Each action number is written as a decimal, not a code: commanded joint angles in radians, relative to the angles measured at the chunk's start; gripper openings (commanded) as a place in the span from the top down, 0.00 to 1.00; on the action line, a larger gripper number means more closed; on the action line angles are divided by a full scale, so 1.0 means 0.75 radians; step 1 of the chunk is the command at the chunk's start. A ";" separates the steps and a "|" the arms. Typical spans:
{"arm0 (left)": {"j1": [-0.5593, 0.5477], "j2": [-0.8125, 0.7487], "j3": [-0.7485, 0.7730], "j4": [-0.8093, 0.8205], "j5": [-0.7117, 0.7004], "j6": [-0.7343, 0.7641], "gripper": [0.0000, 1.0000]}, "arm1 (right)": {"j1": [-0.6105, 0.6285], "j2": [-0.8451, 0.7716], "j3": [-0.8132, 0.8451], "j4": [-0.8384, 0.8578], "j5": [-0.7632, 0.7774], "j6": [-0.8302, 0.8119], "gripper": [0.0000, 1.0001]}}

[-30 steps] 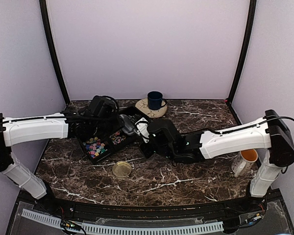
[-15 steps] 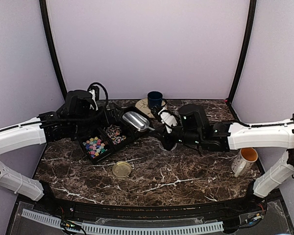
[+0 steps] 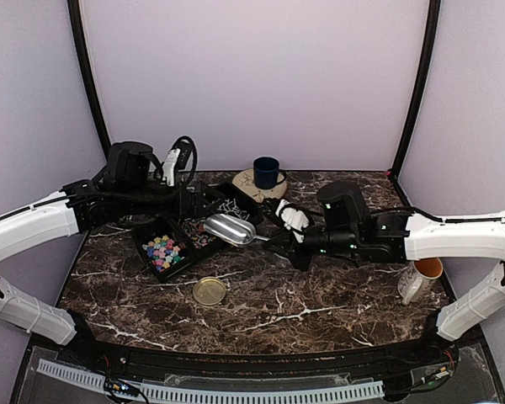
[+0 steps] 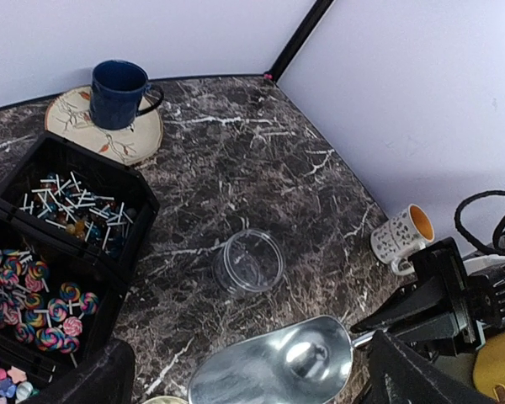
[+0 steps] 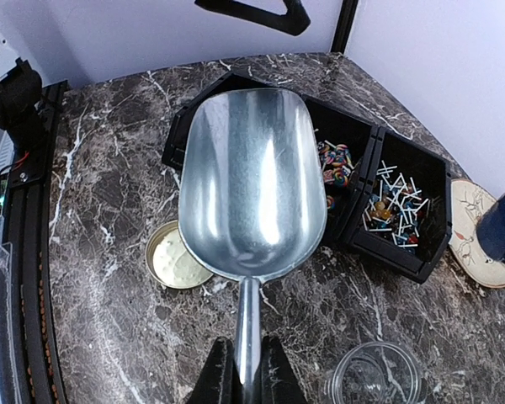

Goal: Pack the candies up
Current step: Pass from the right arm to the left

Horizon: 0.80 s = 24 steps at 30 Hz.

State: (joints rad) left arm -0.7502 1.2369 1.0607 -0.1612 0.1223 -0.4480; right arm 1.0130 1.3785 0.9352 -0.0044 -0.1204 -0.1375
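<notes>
1. The left gripper hangs above the far side of the black three-part tray. Its jaws stand fully apart and hold nothing.

2. All the candies lie in the tray, sorted by compartment:
   - Left compartment: pastel star-like pieces.
   - Middle compartment: multicoloured swirl lollipops.
   - Right compartment: round ball lollipops on white sticks.

3. The gold lid lies flat on the marble table, just in front of the tray and apart from it.

4. The metal scoop is held over the near right part of the tray. Its mouth points left and its handle points right. The bowl faces up and shows bare metal. Whether it touches the tray rim cannot be told.

5. The blue mug stands upright on a patterned plate, at the back of the table behind the tray's right end.

6. The small clear round jar stands upright and uncapped on the table. It is right of the tray, close beside the scoop handle.

7. The right gripper is clamped on the scoop handle, one finger on each side.

8. A white mug with an orange interior stands near the right edge of the table, well apart from the tray.
</notes>
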 commanded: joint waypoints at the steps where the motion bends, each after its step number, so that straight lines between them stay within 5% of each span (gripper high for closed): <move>1: 0.067 0.016 0.039 -0.099 0.316 0.027 0.01 | -0.009 -0.057 -0.035 0.012 -0.052 -0.092 1.00; 11: 0.076 0.071 -0.003 -0.150 0.495 0.030 0.06 | -0.002 -0.102 -0.070 0.053 -0.011 -0.119 1.00; 24: 0.080 0.168 -0.016 -0.086 0.590 0.002 0.34 | 0.031 -0.092 -0.074 0.049 0.038 -0.128 1.00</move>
State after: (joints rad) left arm -0.6952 1.3636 1.0611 -0.2474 0.5262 -0.4454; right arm 1.0241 1.3201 0.8841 -0.0082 -0.1085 -0.2268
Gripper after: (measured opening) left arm 0.698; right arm 0.068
